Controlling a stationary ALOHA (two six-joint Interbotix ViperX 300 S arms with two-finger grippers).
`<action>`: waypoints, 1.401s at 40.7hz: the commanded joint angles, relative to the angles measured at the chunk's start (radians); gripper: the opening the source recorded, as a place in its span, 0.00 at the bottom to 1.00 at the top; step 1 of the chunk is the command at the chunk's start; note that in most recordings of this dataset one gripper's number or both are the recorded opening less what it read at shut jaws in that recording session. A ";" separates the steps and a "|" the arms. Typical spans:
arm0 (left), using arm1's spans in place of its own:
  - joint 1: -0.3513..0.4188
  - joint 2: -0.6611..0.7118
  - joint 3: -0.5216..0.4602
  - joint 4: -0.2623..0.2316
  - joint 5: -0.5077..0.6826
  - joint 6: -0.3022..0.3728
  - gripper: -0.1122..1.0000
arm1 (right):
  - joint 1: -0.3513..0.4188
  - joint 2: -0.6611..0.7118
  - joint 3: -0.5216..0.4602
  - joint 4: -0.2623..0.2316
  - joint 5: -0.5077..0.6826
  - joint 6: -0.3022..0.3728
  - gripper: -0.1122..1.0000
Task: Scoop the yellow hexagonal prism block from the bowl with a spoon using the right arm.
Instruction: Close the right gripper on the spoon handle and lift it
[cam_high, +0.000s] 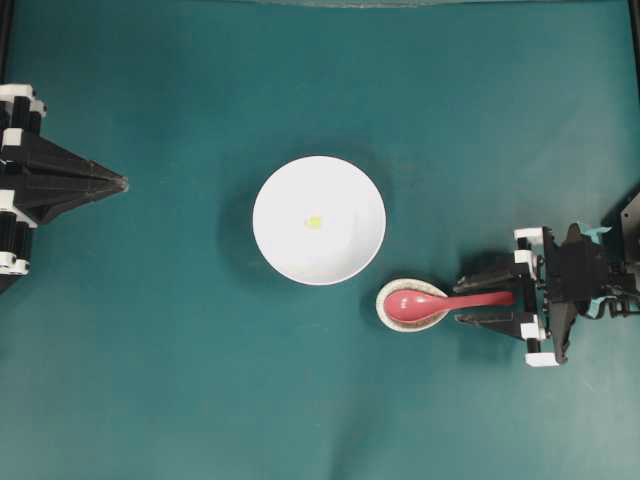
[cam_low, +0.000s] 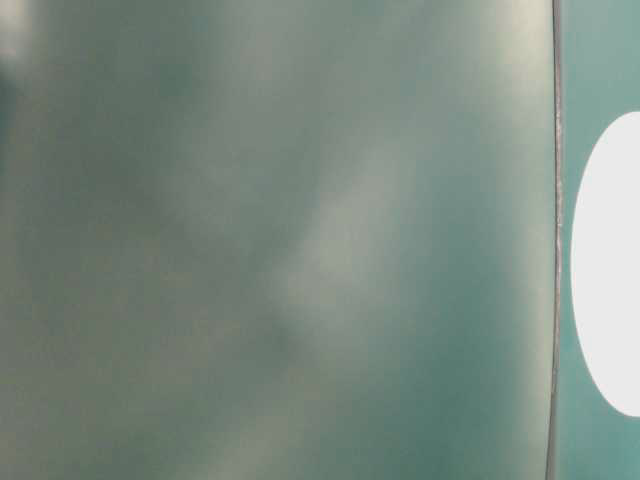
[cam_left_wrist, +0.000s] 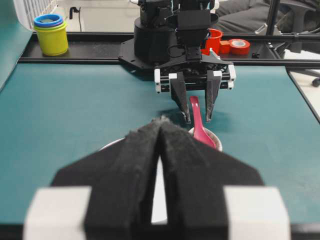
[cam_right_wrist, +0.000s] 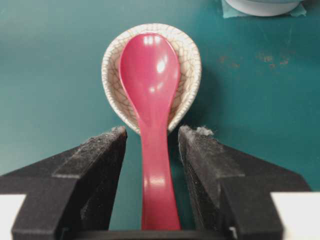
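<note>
Left end effector (cam_high: 118, 184) is sitting parked at the left edge of the worktop (cam_high: 180, 380), fingers pressed together, holding nothing, well apart from everything. Moving right, the bowl (cam_high: 345, 255) is sitting mid-worktop with the yellow hexagonal prism block (cam_high: 314, 222) lying near its centre, untouched. Just beside the bowl's lower right rim, the spoon (cam_high: 450, 300) is resting with its scoop in the speckled spoon rest (cam_right_wrist: 112, 82) and its handle pointing right, toward the right arm (cam_high: 590, 275). Risks from here, as a judgement: the handle is glossy and narrow, so if the fingers are closing off-centre or too near the handle's end, the spoon may be pivoting or slipping out when lifted; a tilted grip would leave the scoop angled wrong for getting under such a tiny block, which could be skidding around the bowl or getting flicked out; dragging the spoon could also be nudging the spoon rest into the bowl. Right end effector (cam_right_wrist: 152, 150) is hanging over the handle with jaws standing wide, one finger on each side of it, a visible gap on both sides, so nothing is gripped yet; whether the pads are touching the worktop cannot be told.
</note>
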 joint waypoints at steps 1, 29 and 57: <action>-0.003 0.008 -0.023 0.003 -0.005 0.002 0.10 | 0.005 -0.008 0.000 0.000 -0.008 0.002 0.56; -0.003 0.008 -0.023 0.003 -0.003 0.002 0.10 | 0.005 -0.028 0.015 0.003 -0.044 -0.003 0.31; -0.003 0.006 -0.025 0.005 0.051 0.000 0.10 | -0.087 -0.486 -0.028 0.000 0.256 -0.224 0.31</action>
